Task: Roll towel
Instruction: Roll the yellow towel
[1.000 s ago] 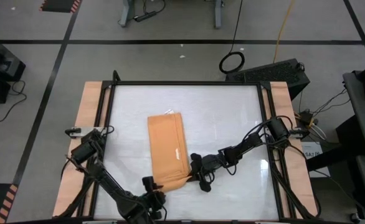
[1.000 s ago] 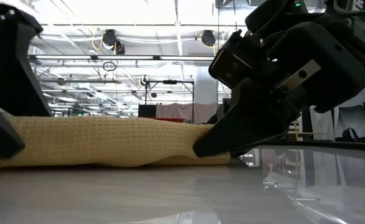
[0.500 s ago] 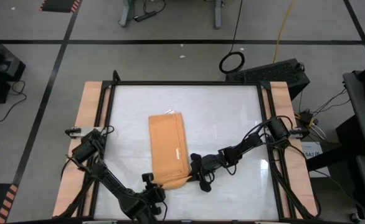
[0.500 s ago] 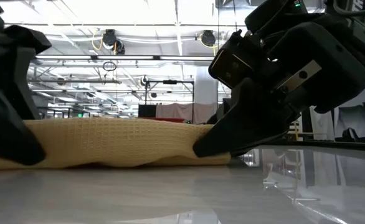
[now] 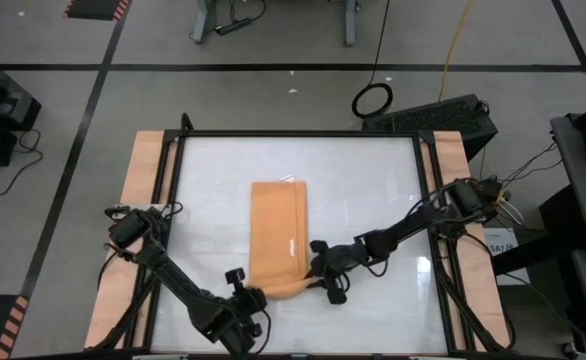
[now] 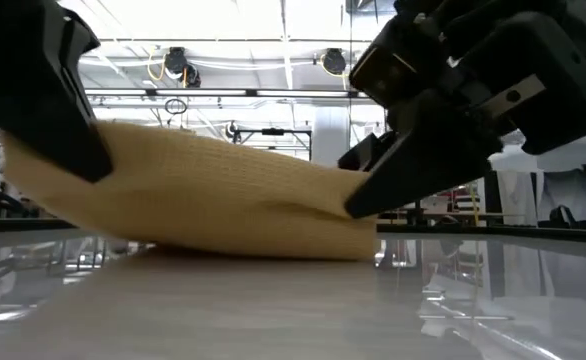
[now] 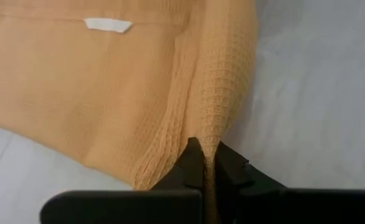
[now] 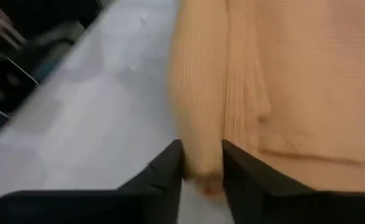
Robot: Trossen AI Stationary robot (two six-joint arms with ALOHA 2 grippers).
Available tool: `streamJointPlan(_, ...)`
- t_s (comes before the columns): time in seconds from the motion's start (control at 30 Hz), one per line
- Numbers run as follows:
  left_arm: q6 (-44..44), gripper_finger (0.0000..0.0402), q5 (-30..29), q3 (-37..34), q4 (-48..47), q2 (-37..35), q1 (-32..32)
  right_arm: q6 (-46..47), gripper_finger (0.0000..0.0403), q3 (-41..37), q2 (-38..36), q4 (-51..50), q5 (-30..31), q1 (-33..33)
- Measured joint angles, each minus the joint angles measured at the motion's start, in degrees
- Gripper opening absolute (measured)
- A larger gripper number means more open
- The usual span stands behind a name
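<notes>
The towel (image 5: 279, 232) lies near the middle of the white table (image 5: 373, 180), a long orange-tan strip running from 12 o'clock down toward 6 o'clock, with a small white tag (image 7: 108, 25) on its upper face. Its end at 6 o'clock is lifted off the tabletop; in the low view the cloth arches up from the surface between the two dark grippers.

The left gripper (image 5: 249, 297) sits at the towel's 7 o'clock corner, its fingers (image 7: 194, 163) pressed together on a ridge of the waffle-weave fabric. The right gripper (image 5: 318, 272) is at the 5 o'clock corner, its two fingers (image 8: 170, 165) opening around a thick fold of the towel's edge, with cloth filling the gap between them.

Both arms reach in low across the table from its side rails, crowding the near end of the towel. Beyond the table at 12 o'clock, a coiled black cable (image 5: 373, 99) lies on the grey floor, and a dark box (image 5: 443, 115) stands at about 1 o'clock.
</notes>
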Motion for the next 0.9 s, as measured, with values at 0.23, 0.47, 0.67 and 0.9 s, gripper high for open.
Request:
streamJointPlan(0.23, 4.46, 0.0008, 7.78, -0.68, 3.81, -0.20, 4.49, -3.68, 0.0201, -0.04, -9.12, -16.13, 9.79, 3.01)
streamJointPlan(0.47, 11.77, 0.0008, 14.20, -0.98, 4.51, -2.72, 8.82, -5.97, 0.0246, -0.02, -13.96, -19.72, 21.31, 11.00)
streamJointPlan(0.67, 11.82, 0.0007, 15.91, -1.29, 4.61, -7.94, 12.35, -3.91, 0.0246, 0.02, -11.88, -15.07, 31.19, 14.23)
streamJointPlan(0.9, 5.48, 0.0007, 18.38, -4.34, 4.94, -8.62, 13.76, -11.70, 0.0228, 0.02, -6.08, -8.45, 35.09, 14.75)
